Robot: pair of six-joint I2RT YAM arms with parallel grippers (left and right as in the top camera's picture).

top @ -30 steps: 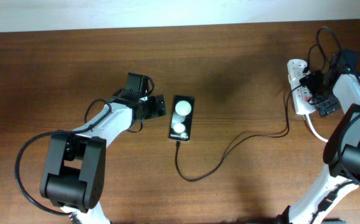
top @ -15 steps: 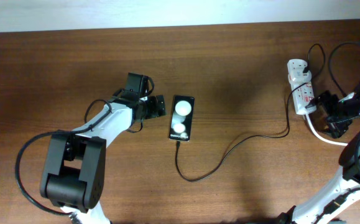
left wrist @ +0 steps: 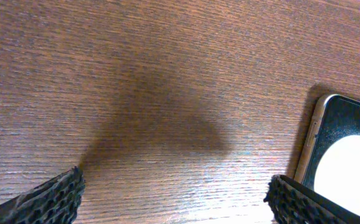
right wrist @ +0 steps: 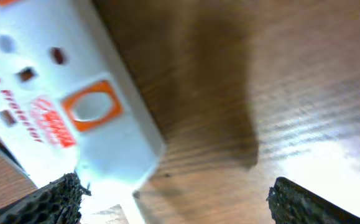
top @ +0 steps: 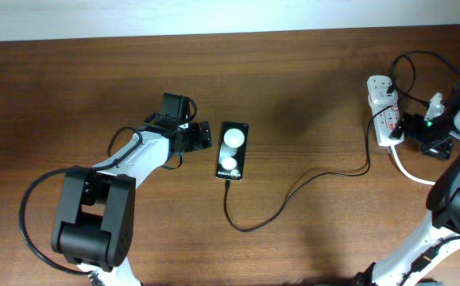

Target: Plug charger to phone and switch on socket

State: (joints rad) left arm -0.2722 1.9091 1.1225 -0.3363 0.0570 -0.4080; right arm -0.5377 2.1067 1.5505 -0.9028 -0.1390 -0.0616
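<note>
The black phone (top: 233,150) lies mid-table with two white blobs. The thin black charger cable (top: 293,193) loops from its near end to the white socket strip (top: 381,108) at the far right. My left gripper (top: 204,134) is open and empty just left of the phone, whose edge shows in the left wrist view (left wrist: 344,155). My right gripper (top: 408,129) is open and empty beside the strip's near end. The right wrist view shows the strip (right wrist: 61,93) with an orange-framed switch (right wrist: 89,107) and red print.
The strip's thick white cord (top: 411,171) runs from its near end toward the table's right edge. Black cables arc above the strip at the far right. The table's far edge meets a white wall.
My right gripper has pulled off the strip toward the right, then turned back to point at its near end. The left arm, phone and cable have not moved.
</note>
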